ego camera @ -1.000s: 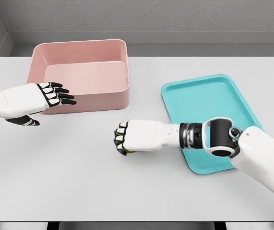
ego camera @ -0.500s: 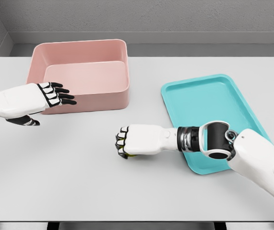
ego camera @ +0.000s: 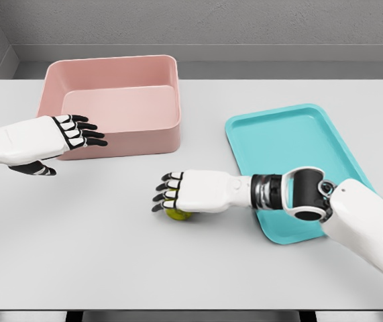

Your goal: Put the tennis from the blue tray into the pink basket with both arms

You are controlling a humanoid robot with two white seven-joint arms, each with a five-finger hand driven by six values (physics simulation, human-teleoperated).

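Ball lies on the bench, mostly hidden under the right hand, fingers spread; left hand fingers apart.

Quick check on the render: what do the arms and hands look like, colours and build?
Both arms are smooth white shells. The left hand and the right hand have white backs and black fingers with white segment plates. The right arm shows a black ribbed wrist band, a black cylindrical joint ringed in white, and small dark fastener dots on the forearm. No cables or markings are visible.
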